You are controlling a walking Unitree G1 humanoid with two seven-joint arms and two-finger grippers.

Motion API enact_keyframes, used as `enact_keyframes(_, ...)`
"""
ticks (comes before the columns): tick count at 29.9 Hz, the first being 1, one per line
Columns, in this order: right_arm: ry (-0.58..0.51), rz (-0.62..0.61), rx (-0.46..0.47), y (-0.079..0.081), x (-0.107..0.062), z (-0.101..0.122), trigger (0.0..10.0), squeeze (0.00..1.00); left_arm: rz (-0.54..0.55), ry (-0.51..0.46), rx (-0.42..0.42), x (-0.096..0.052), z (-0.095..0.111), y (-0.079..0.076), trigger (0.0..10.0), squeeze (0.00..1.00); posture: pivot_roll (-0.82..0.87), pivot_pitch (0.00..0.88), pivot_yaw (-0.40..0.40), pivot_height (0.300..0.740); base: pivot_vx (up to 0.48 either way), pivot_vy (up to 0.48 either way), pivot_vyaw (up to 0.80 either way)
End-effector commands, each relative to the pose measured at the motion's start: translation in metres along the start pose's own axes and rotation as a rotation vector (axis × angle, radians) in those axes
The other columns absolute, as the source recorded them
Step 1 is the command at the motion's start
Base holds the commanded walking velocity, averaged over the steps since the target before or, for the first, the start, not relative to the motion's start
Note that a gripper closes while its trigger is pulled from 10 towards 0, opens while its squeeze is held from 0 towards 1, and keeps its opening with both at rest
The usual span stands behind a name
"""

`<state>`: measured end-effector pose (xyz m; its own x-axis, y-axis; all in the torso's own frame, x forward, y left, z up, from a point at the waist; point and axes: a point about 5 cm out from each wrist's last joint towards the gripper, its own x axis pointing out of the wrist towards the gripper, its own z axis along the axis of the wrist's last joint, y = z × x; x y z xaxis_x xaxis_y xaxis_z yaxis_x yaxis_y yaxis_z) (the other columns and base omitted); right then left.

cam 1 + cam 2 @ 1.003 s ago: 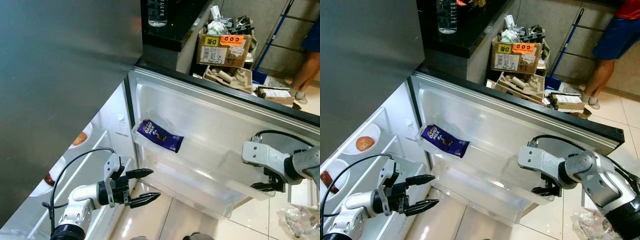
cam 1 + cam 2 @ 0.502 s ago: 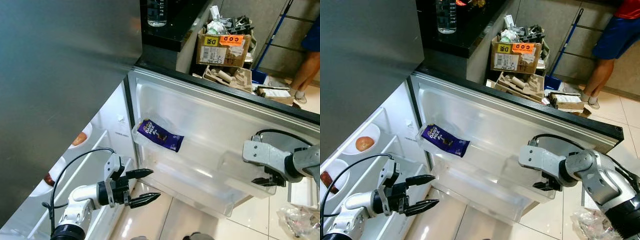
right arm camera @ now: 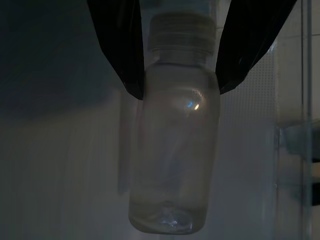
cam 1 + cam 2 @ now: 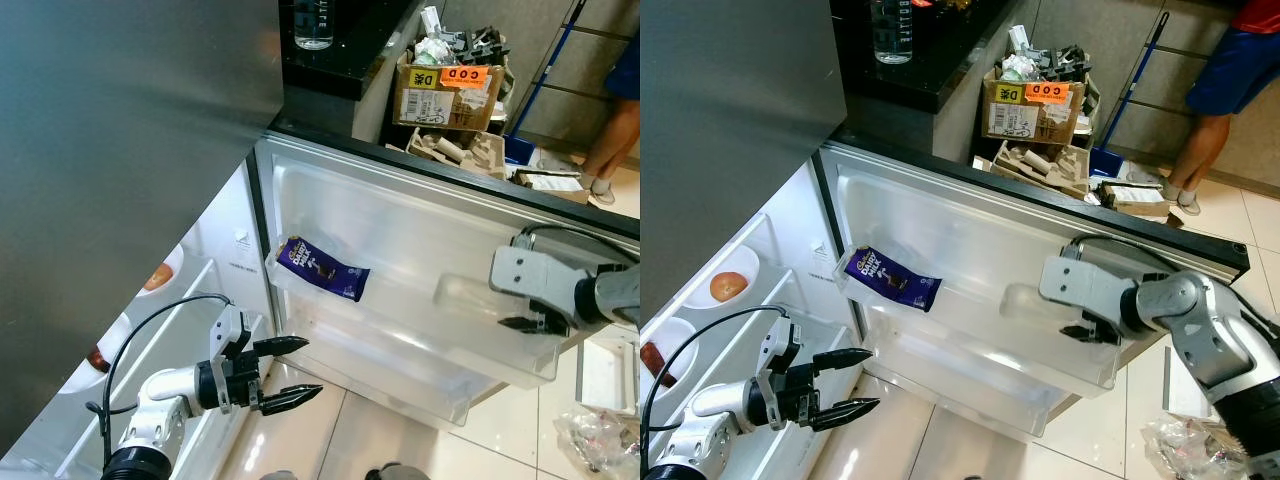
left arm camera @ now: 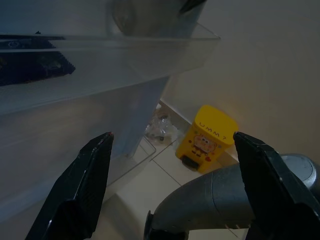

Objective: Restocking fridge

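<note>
The right hand (image 3: 180,55) is clamped on a clear plastic bottle (image 3: 175,150) by its neck, holding it against the inner side of the open fridge door (image 4: 970,240) — right of the purple chocolate bar (image 4: 890,280) lying in the door shelf (image 4: 855,295). The left hand (image 4: 285,372) hovers low near the fridge, fingers apart.

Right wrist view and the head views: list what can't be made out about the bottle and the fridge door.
- Clear bottle, right wrist view: whether it holds liquid; dim light.
- Same bottle in the eye views: a pale blur behind the door bin's translucent wall.
- Right pincer: fingertips show in the eye views, but their hold on the bottle is unclear there.
- Purple chocolate bar: small print too small to read.
- Person: cut off by the frame's top edge.
</note>
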<state>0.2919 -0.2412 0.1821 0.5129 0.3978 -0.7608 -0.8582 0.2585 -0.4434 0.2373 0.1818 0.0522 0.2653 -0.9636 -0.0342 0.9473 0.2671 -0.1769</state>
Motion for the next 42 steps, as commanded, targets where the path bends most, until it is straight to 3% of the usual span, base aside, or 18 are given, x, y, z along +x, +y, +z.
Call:
enact_keyframes(1,-0.038,-0.011,-0.032,-0.005,-0.010,0.008,0.0,0.00,-0.026,-0.011,0.000,0.006,0.000,-0.002,10.0,0.00,-0.10,0.094,-0.050,0.740,0.000,0.000,0.00)
enact_keyframes(6,-0.027,0.045,-0.076,-0.002,-0.020,0.012,0.0,0.00,-0.034,-0.013,0.006,0.008,0.001,-0.003,10.0,0.00,-0.11,0.090,-0.053,0.740,0.000,0.000,0.00)
enact_keyframes(18,0.195,0.108,-0.147,-0.002,-0.034,-0.006,0.0,0.00,-0.066,-0.018,0.005,0.016,0.000,-0.007,10.0,0.00,-0.11,0.090,-0.059,0.740,0.000,0.000,0.00)
enact_keyframes(26,0.208,0.165,-0.225,0.003,-0.031,0.002,0.0,0.00,-0.078,-0.018,0.007,0.018,0.001,-0.007,10.0,0.00,-0.12,0.095,-0.057,0.740,0.000,0.000,0.00)
enact_keyframes(28,0.196,0.196,-0.303,0.008,-0.023,0.012,0.0,0.00,-0.083,-0.020,0.005,0.020,0.000,-0.008,10.0,0.00,-0.12,0.096,-0.058,0.740,0.000,0.000,0.00)
enact_keyframes(32,0.198,0.240,-0.375,0.016,-0.017,0.019,0.0,0.00,-0.088,-0.021,0.004,0.022,0.000,-0.009,10.0,0.00,-0.12,0.097,-0.058,0.740,0.000,0.000,0.00)
enact_keyframes(42,0.280,0.291,-0.600,0.018,-0.004,0.031,0.0,0.00,-0.103,-0.024,-0.002,0.025,-0.001,-0.011,10.0,0.00,-0.13,0.099,-0.059,0.740,0.000,0.000,0.00)
